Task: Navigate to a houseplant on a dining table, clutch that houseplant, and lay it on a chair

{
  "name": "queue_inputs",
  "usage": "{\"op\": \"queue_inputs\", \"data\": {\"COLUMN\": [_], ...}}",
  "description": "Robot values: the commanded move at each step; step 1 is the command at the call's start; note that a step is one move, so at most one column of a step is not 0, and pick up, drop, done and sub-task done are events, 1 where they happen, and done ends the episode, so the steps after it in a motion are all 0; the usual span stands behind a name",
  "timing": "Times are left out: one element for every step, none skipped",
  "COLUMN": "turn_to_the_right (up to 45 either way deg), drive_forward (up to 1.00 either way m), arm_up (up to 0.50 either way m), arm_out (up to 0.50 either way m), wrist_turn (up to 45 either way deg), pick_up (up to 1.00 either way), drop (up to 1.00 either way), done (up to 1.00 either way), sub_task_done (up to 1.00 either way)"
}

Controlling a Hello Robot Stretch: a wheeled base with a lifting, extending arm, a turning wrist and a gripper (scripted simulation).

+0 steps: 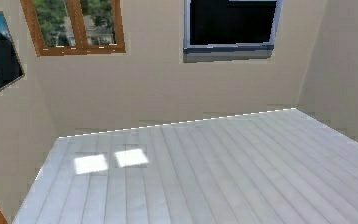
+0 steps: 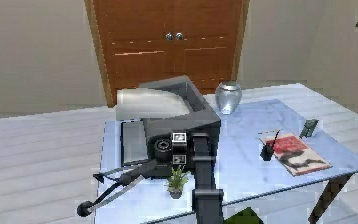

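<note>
Claw (image 2: pixel 92 193): thin dark fingers reach toward the arm side view's left, tips past the table's edge with bare floor behind them. It holds nothing. You cannot tell whether the fingers are apart or together.

Arm (image 2: pixel 203 185): dark square bar, hard-edged, matte.

Houseplant (image 2: pixel 175 182): stands upright on the dining table (image 2: pixel 247 172), just left of the arm and right of the fingertips. Small spiky green tuft in a little pale pot. It looks light and top-bushy, and the pot is the firmer part to grip.

Step in hand: you are at the table, so this is the grasp. The fingertips lie beyond the plant, so your next move likely calls for bringing them back in line with the pot before lifting. The chair comes after.

Table: smooth pale-blue top with a glossy sheen. On it are a boxy grey machine (image 2: pixel 177 105) with a rounded pale hood, a clear rounded glass jar (image 2: pixel 228 97), and a flat magazine (image 2: pixel 295 152) with red on its cover.

Beyond: a panelled wooden double door (image 2: pixel 167 45). Ahead of you are a pale plank floor (image 1: pixel 207 170), plain beige walls and a wood-framed window (image 1: pixel 72 22).
</note>
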Motion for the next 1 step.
{"op": "queue_inputs", "data": {"turn_to_the_right": [0.0], "drive_forward": [0.0], "arm_up": [0.0], "arm_out": [0.0], "wrist_turn": [45.0], "pick_up": [0.0], "drop": [0.0], "done": [0.0], "sub_task_done": [0.0]}}
